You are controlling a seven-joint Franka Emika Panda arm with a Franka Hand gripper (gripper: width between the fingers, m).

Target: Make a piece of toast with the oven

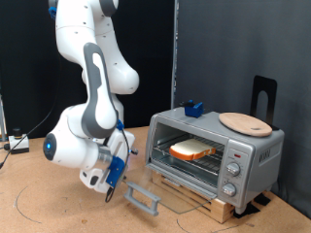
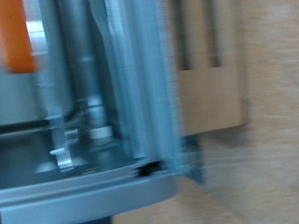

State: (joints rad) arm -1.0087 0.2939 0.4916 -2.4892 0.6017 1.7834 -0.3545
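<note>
gripper (image 1: 110,190) is hanging low by the door handle (image 1: 142,199) of the oven (image 1: 216,153), at the exterior view's left of it; can't tell if fingers are open or closed. door is lying dropped open. piece of toast (image 1: 193,149) is sitting flat on the rack inside, up and to the exterior view's right of the gripper; pale face, brown crust. wrist view is showing blurred metal and wood.

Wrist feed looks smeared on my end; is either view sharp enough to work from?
Wrist view: motion-blurred, streaky metal edges of the oven and blurred wood readable. Exterior view: sharp and evenly lit, showing the piece of toast on the rack and the gripper beside the lowered door.
</note>
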